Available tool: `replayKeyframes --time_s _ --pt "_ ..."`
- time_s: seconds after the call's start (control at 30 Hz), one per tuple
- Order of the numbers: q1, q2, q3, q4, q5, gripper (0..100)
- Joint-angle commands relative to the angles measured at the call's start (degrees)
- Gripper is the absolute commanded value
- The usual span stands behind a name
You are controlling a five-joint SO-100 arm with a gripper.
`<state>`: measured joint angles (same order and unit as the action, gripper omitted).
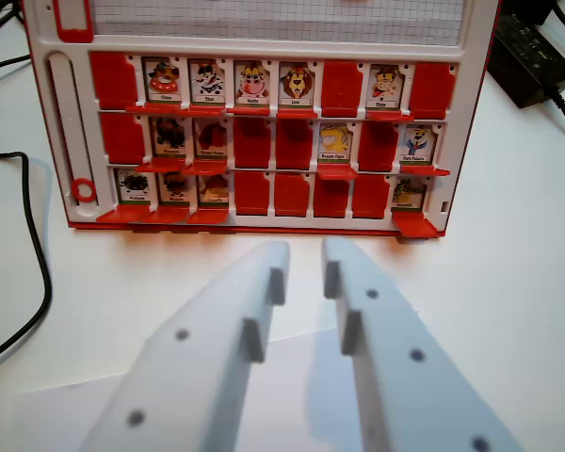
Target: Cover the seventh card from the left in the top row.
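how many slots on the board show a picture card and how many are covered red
picture cards showing: 13
covered red slots: 11
total: 24

Black cable (33,254) at the wrist view's left, black adapter (532,56) top right.

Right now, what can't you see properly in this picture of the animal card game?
- Names under the cards: too small and blurry in the wrist view.
- Bottom-row pictures: dark and blurred.
- Top of the game board: cut off by the picture's upper edge.
- Black box's cable: cut off at the right edge.
- Gripper: its base runs off the bottom.
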<state>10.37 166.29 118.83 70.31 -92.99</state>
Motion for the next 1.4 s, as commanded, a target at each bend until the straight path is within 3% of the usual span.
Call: replayKeyframes --time_s 0.0,0.7,0.97,1.37 --pt "2.0 -4.3 0.6 -4.7 0.35 4" --pt "11.3 -21.2 13.4 -28.8 -1.85 4" --pt "14.6 -31.3 11.8 -35.9 -2.55 4" --pt "15.9 -41.4 9.2 -42.8 -2.90 4"
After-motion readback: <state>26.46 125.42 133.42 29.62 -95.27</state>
